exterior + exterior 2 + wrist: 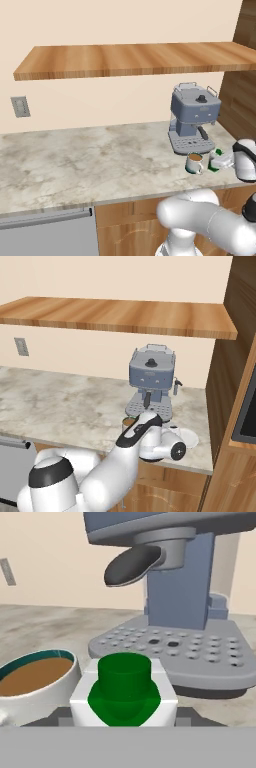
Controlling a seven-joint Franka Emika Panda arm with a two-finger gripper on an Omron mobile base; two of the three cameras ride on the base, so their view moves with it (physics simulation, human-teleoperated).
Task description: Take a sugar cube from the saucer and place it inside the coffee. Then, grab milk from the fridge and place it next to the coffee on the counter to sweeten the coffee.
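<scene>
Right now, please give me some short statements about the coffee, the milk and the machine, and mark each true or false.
1. The coffee has brown liquid in it. True.
2. The milk lies tipped over on the wooden shelf. False: it is upright, at the end effector, just above or on the counter beside the coffee.
3. The espresso machine stands behind the coffee. True.
4. The milk's top is red. False: it is green.

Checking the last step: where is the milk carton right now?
The milk stands between the gripper's fingers in the hand view, right beside the coffee on the counter, in front of the espresso machine.
</scene>
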